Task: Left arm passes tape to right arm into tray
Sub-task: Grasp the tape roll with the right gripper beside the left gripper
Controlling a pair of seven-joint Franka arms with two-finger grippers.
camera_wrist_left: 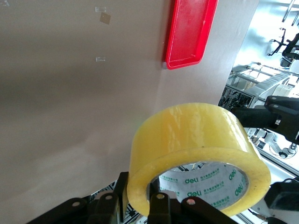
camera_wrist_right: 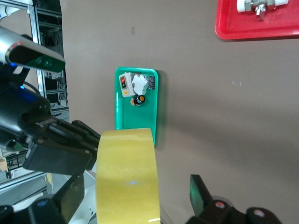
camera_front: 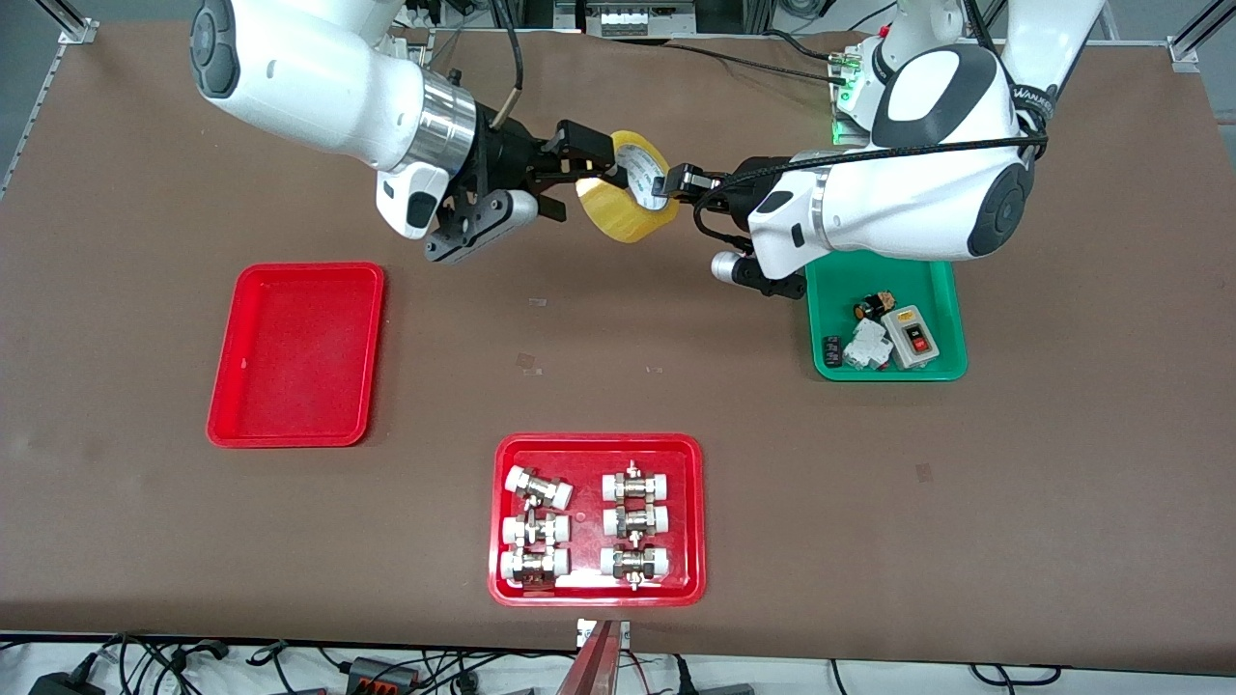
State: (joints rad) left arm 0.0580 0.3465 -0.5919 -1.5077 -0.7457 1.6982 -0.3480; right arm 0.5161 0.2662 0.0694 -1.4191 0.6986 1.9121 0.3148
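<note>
The handover is in progress: the left claw [camera_front: 666, 185] grips the tape [camera_front: 628, 188] by its rim, in the air above the counter [camera_front: 579, 319], while the right claw [camera_front: 591, 166] straddles the roll, its jaws seemingly not yet clamped. Next the right must close firmly before the left lets go, then carry it to the tray [camera_front: 296, 353].

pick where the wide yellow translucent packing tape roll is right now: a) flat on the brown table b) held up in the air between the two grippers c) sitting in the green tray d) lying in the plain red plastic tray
b: the tape roll hangs above the table with the left gripper shut on its rim and the right gripper at its other edge, its fingers apart; the plain red tray holds nothing.
</note>
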